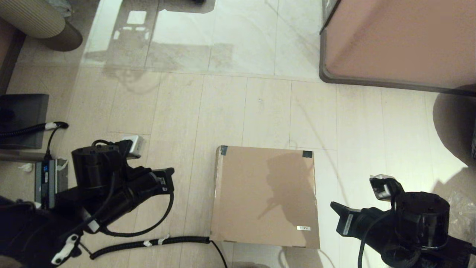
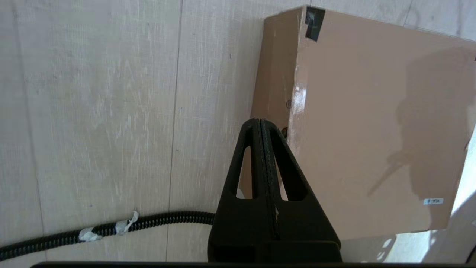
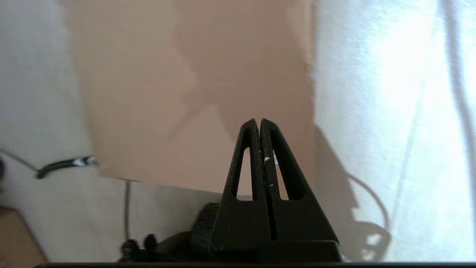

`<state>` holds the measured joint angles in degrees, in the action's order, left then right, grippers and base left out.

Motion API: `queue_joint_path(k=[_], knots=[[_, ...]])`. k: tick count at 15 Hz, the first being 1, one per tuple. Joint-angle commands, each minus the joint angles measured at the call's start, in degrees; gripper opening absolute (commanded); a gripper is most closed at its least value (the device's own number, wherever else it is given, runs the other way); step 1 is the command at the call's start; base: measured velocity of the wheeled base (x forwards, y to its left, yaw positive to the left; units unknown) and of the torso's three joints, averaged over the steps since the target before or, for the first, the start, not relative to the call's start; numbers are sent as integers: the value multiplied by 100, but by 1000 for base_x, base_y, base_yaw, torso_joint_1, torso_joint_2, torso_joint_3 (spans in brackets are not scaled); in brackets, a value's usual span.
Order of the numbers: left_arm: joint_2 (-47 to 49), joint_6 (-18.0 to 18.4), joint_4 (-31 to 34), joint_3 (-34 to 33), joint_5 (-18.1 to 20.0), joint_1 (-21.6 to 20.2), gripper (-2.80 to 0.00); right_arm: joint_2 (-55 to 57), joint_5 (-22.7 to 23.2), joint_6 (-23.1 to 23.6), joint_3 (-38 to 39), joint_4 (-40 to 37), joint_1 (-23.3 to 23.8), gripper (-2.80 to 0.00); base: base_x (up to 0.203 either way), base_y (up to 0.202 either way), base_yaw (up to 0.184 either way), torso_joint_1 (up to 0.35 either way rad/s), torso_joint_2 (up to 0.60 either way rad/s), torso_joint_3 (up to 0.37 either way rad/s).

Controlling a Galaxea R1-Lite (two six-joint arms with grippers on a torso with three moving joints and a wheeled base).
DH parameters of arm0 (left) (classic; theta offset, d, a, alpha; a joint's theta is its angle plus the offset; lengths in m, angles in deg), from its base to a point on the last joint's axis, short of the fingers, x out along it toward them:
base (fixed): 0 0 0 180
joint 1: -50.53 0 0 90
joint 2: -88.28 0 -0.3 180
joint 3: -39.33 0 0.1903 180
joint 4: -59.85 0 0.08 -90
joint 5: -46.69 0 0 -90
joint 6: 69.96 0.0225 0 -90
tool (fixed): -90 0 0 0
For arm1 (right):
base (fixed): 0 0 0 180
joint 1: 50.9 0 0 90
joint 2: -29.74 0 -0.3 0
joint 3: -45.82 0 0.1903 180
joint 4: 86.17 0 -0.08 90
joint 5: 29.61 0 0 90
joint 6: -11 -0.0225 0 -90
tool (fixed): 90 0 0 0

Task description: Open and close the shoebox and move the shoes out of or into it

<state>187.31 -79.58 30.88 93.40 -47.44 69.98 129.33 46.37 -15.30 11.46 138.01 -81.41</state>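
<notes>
Lying between both grippers' empty pressed-together jaws, apart from each: lidded shoebox (image 1: 264,195).

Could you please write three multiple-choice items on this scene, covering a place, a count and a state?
1. Where is the shoebox?
A. on the floor between the two grippers
B. on top of the cabinet
C. on a chair

2. How many dark tape pieces show on the lid's corners?
A. none
B. two
C. five

3. What state is the shoebox lid in?
A. torn off
B. standing upright
C. closed flat

Answers: 1 A, the left gripper and right gripper flank it; 2 B, both sit on the far corners; 3 C, no shoes or inside show.
</notes>
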Motion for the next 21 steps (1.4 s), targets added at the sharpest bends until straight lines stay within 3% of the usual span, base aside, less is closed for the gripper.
queue_joint_path(k=[1,5,8,14,21], knots=[[397,48,-189,-17,22,22,-280,188,-26,11,-72,-18,86,-280,0,0,0,0,0,0],[1067,134,-376,384,35,210,-280,657,-31,601,-517,-50,920,-280,0,0,0,0,0,0],[1691,155,-459,739,26,338,-280,1093,-31,825,-758,-88,1271,-280,0,0,0,0,0,0],[2473,429,-926,1005,-7,176,-280,1851,-22,893,-1099,-92,1321,-280,0,0,0,0,0,0],[3317,563,-885,2055,24,-35,-280,2449,20,1085,-1814,-117,1667,-280,0,0,0,0,0,0]])
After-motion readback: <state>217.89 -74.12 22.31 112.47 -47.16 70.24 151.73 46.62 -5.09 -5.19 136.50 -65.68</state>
